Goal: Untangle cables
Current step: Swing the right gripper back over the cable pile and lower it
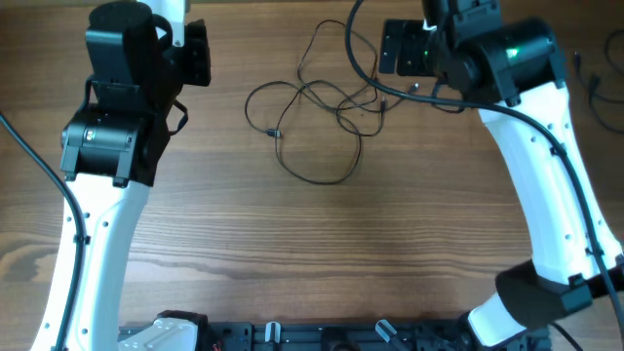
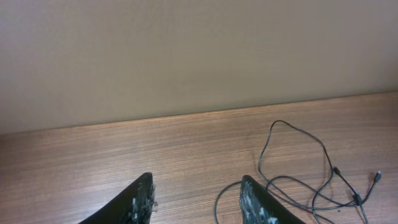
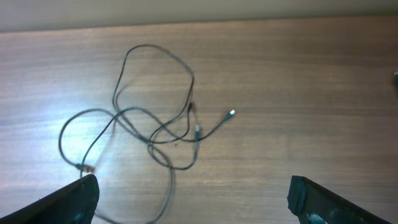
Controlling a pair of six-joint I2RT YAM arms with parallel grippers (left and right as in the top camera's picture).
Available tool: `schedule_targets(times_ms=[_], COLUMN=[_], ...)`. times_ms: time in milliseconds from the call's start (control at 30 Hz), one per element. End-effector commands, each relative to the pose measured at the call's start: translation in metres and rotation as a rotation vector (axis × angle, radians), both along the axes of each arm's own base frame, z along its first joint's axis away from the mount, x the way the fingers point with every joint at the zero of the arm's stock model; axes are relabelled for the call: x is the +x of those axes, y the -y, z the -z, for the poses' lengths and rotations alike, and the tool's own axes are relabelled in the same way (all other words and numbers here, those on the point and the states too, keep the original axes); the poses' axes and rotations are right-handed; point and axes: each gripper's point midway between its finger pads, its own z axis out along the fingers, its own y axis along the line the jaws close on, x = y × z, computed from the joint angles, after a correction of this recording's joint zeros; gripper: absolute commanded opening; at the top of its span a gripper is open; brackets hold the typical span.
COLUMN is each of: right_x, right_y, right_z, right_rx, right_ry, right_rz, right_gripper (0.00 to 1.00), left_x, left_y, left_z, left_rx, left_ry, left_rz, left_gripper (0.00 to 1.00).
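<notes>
Right wrist view. Nearest the lens, the right gripper (image 3: 194, 193) is spread wide and empty above the table (image 3: 323, 93). Beyond it, the cables (image 3: 151, 142) lie at mid-table as loose, overlapping loops, with one plug end (image 3: 231, 113) free on the right side of the tangle. Out of this view, the left gripper (image 2: 196, 190) is partly parted and holds nothing. Suggested technique: pinch that free end, pin a crossing loop with the other arm, then draw outward slowly.

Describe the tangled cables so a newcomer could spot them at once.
Start at the wooden table, then look at its far middle, between the left arm and right arm. The cables lie there as loose thin black loops, far thinner than the thick cords on the arms.
</notes>
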Motion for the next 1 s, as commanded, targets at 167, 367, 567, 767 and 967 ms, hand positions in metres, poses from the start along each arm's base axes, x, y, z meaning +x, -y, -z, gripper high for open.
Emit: schedule_targets(times_ms=[167, 367, 567, 767, 967], right_x=[0.016, 0.021, 0.025, 0.034, 0.039], right_y=[-0.016, -0.021, -0.021, -0.025, -0.027], right_z=[0.047, 0.067, 0.09, 0.118, 0.149], right_rx=[0.008, 0.026, 0.046, 0.044, 0.051], right_ry=[-0.119, -0.166, -0.222, -0.27, -0.326], right_rz=[-0.004, 0.024, 0.104, 0.139, 0.214], right_gripper=[1.0, 1.0, 1.0, 1.0, 1.0], left_x=[0.001, 0.001, 0.001, 0.001, 0.002], left_y=[-0.005, -0.005, -0.005, -0.005, -0.005], left_z=[0.0, 0.001, 0.001, 0.0, 0.0], left_rx=[-0.015, -0.014, -0.014, -0.014, -0.014], left_ry=[0.002, 0.001, -0.002, 0.004, 0.004], left_rz=[-0.026, -0.026, -0.026, -0.026, -0.025], left_gripper=[0.46, 0.48, 0.48, 0.48, 0.48])
